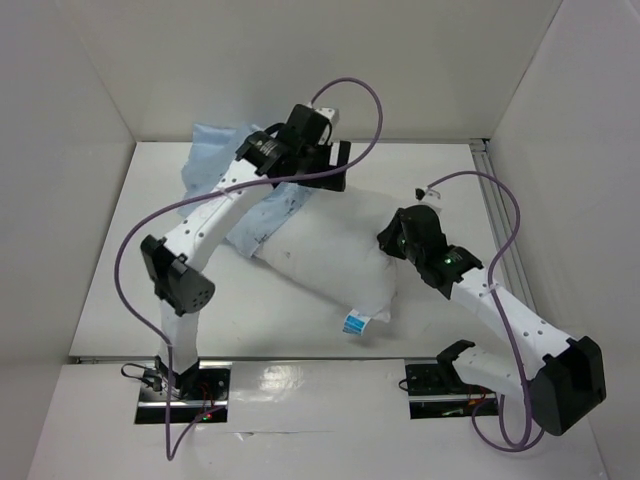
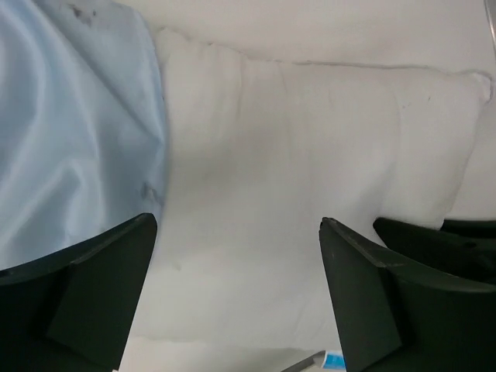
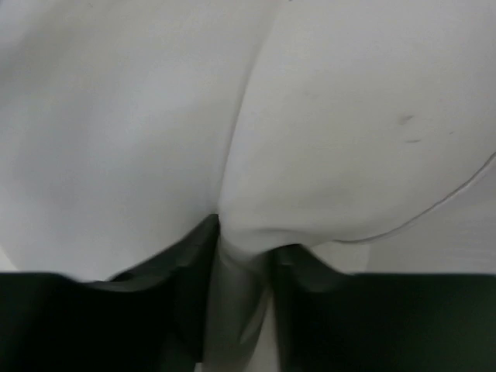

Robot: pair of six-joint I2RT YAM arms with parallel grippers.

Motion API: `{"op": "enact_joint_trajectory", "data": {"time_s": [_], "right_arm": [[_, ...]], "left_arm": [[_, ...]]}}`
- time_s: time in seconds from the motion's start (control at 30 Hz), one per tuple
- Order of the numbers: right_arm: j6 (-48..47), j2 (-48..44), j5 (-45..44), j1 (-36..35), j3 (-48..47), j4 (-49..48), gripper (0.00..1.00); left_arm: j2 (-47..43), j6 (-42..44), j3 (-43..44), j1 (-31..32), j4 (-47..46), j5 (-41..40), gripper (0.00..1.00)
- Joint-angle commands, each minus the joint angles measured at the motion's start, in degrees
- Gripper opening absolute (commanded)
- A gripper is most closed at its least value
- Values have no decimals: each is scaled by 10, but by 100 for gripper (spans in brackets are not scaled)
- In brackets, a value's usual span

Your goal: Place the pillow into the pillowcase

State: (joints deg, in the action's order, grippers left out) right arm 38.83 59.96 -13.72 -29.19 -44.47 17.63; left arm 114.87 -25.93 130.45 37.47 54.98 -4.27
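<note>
Right gripper point(image 3: 244, 260): clamped on a pinched fold at the right end of the pillow point(image 1: 330, 255). Left gripper point(image 2: 238, 225): spread apart over the pillow, beside the pillowcase point(image 2: 70, 139). Insertion apparently barely begun; next, seize pillowcase mouth.

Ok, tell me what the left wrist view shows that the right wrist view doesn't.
Only the left wrist view: the light-blue pillowcase at the left, and the left gripper open, its jaws apart over the pillow. Only the right wrist view: the right gripper shut on a pinched fold of the pillow. Both: the white pillow fills most of the picture.
</note>
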Motion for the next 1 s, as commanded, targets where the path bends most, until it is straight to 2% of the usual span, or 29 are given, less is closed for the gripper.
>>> {"op": "enact_joint_trajectory", "data": {"time_s": [0.0, 0.03, 0.07, 0.13, 0.17, 0.23, 0.27, 0.37, 0.47, 0.57, 0.7, 0.83, 0.97], "right_arm": [[-36, 16, 36, 4, -40, -23, 45], [-42, 21, 36, 4, -51, -12, 79], [-49, 21, 36, 4, -62, -1, 87], [-56, 21, 36, 9, -91, 23, 95], [-61, 21, 36, 9, -103, 43, 99], [-68, 21, 36, 14, -138, 64, 100], [-79, 21, 36, 19, -150, 86, 100], [-97, 26, 48, 19, -192, 120, 100], [-113, 26, 60, 25, -203, 148, 100], [-118, 31, 73, 25, -203, 170, 100], [-113, 26, 101, 30, -179, 189, 100], [-99, 14, 141, 30, -137, 200, 100], [-86, 2, 163, 30, -106, 200, 100]], "left_arm": [[-158, -3, -71, 13, 6, -124, 100], [-189, -11, -109, 13, 1, -156, 100], [-219, -31, -189, 8, -18, -210, 100], [-309, -52, -271, -6, -43, -225, 100], [-338, -74, -350, -19, -68, -237, 100], [-414, -98, -428, -29, -94, -243, 100], [-437, -114, -510, -29, -113, -254, 100], [-502, -166, -616, -29, -161, -285, 100], [-518, -212, -757, -35, -231, -286, 100], [-504, -221, -810, -35, -311, -278, 100], [-463, -216, -872, -41, -397, -311, 100], [-437, -186, -900, -55, -467, -338, 100], [-418, -149, -913, -76, -525, -318, 100]]}}
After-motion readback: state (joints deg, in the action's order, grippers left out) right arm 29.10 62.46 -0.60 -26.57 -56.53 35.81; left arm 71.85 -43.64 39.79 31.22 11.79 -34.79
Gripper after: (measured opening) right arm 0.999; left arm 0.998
